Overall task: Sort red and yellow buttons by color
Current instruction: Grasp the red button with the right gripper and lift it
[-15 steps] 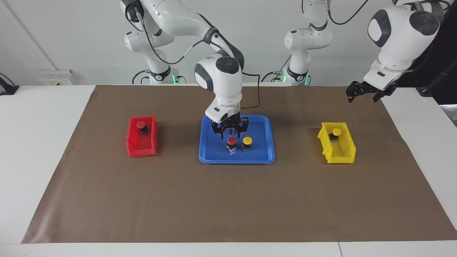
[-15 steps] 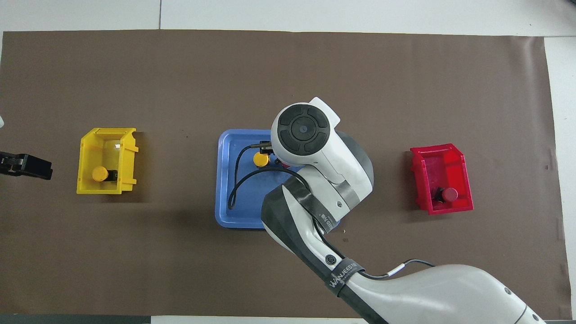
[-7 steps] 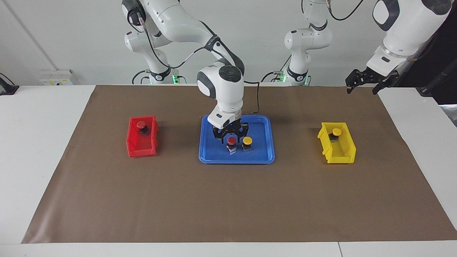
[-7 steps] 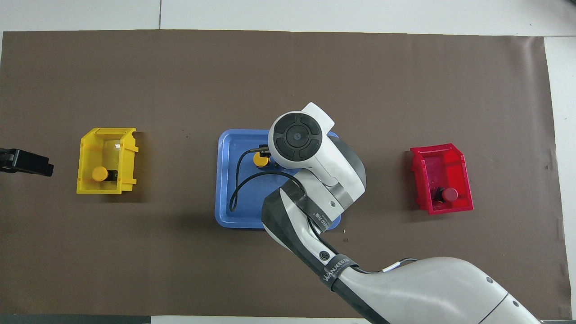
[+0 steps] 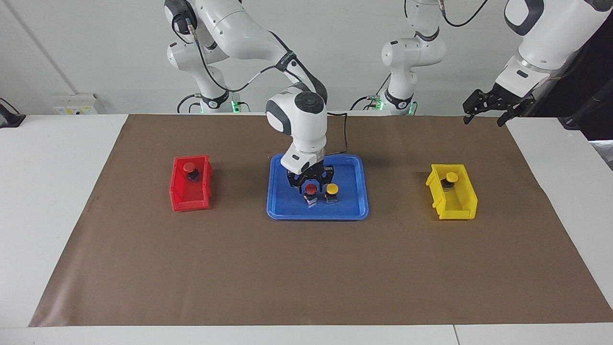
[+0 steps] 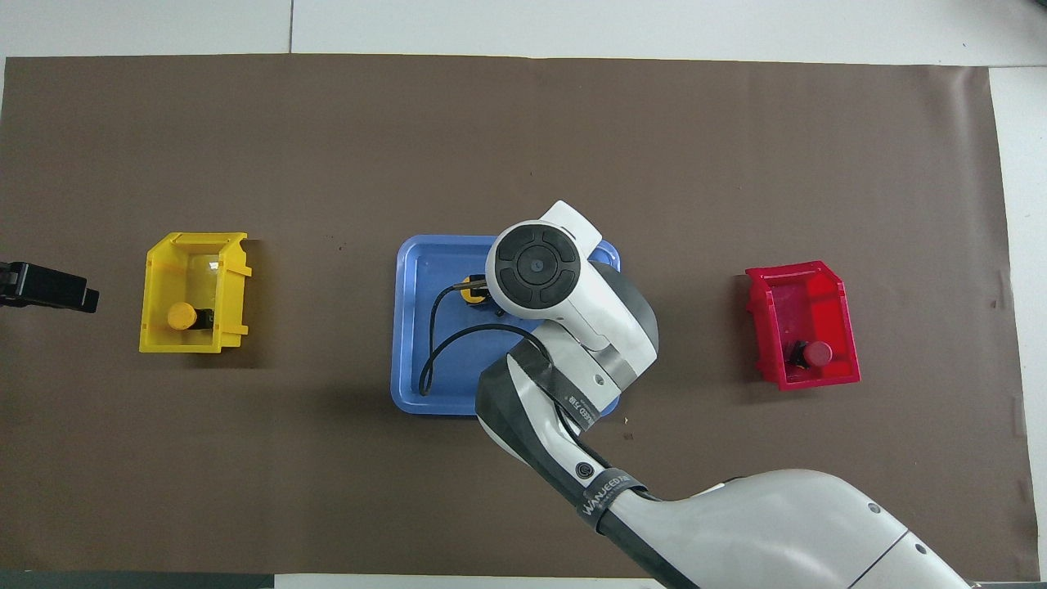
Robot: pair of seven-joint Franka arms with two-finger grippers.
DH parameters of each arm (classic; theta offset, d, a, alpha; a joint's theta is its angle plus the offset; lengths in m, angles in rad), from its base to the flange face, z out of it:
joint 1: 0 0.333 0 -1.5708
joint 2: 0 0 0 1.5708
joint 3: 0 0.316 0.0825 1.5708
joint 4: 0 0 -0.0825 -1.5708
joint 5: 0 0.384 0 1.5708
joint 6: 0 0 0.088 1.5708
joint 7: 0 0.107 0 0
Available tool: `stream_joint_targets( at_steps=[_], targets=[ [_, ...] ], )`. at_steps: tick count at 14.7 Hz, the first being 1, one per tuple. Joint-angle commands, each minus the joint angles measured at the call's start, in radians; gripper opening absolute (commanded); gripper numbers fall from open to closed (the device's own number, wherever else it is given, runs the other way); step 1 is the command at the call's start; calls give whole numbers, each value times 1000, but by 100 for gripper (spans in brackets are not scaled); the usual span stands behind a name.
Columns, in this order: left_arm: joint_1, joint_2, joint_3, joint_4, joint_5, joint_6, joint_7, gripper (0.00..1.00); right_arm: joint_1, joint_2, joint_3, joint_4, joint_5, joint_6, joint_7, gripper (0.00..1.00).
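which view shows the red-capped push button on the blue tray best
The facing view: the red-capped push button stands in plain sight on the blue plastic tray, under the right gripper. In the overhead view the right arm hides it.

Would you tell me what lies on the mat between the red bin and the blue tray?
Nothing: in the facing view the stretch of brown mat between the red bin and the blue tray is bare.

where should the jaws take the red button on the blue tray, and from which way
Probably from straight above, jaws astride the round cap or the black body just under it. The red button stands upright on the blue tray, cap up. The yellow button stands close beside it, toward the left arm's end, so one jaw must slip into that gap. The right gripper is over it.
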Motion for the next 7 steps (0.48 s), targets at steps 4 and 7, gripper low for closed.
stream_joint_targets(
  at_steps=[4, 7],
  targets=[
    [-10, -21, -2, -57, -20, 73, -66, 100, -5, -19, 1, -41, -21, 48, 17, 35],
    [-36, -21, -4, -65, -20, 97, -109, 98, -16, -18, 1, 8, -10, 10, 17, 23]
  ],
)
